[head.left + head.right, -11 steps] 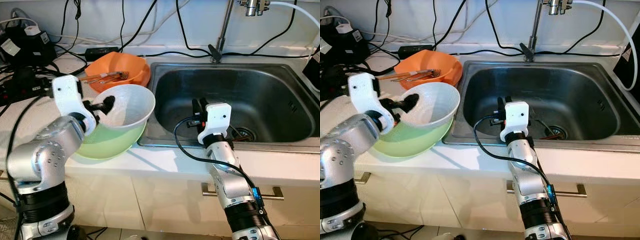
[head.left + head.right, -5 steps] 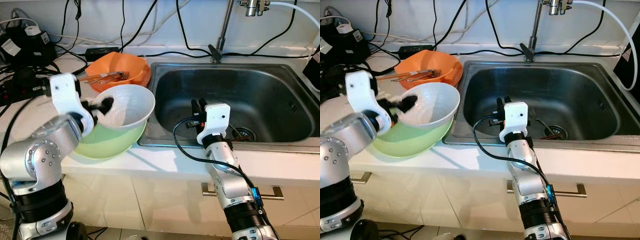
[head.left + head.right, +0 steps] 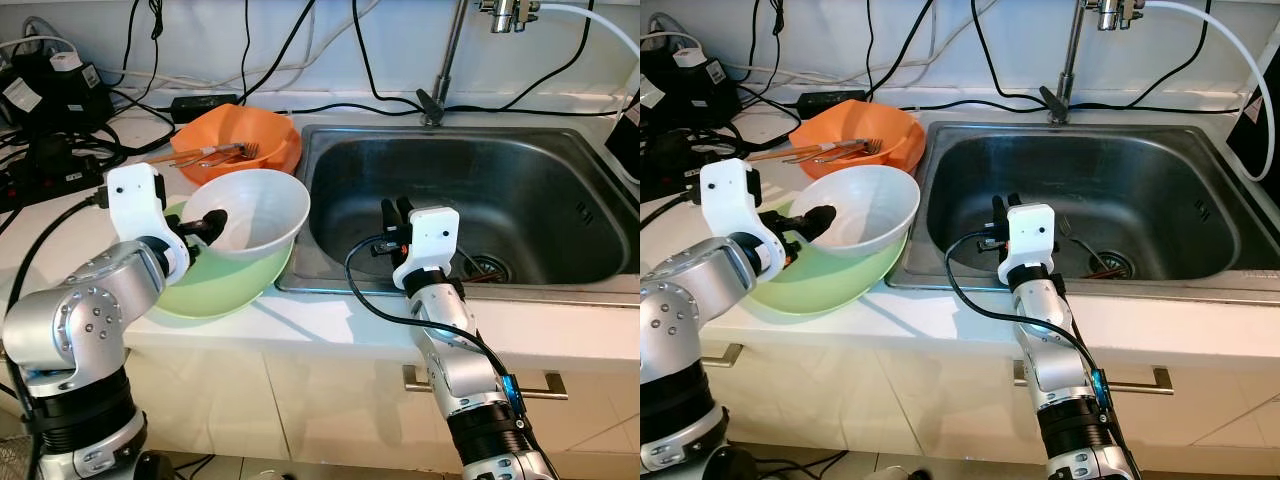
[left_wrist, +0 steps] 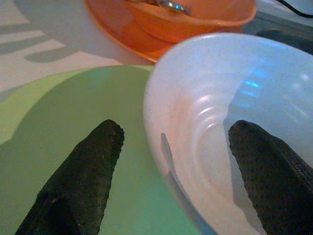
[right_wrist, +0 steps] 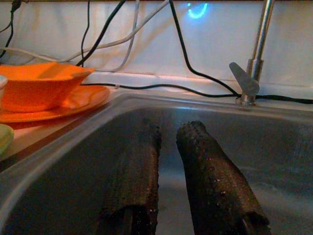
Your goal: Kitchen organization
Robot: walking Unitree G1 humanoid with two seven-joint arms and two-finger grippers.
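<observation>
The left gripper straddles the near rim of the white bowl, nested in the green bowl at the surface's front edge beside the sink, fingers spread, one inside, one outside; the right gripper, fingers nearly together, idles over the sink.

Lots of clutter back there: a bunch of black cables hang down the white wall and trail along the counter behind the sink. Far left there's a black power strip with plugs in it and some black adapters with white labels, plus a flat black power brick lying by the wall. A chrome faucet with a lever rises behind the basin, white hose curving off to the right. White cabinet fronts below, metal handle
</observation>
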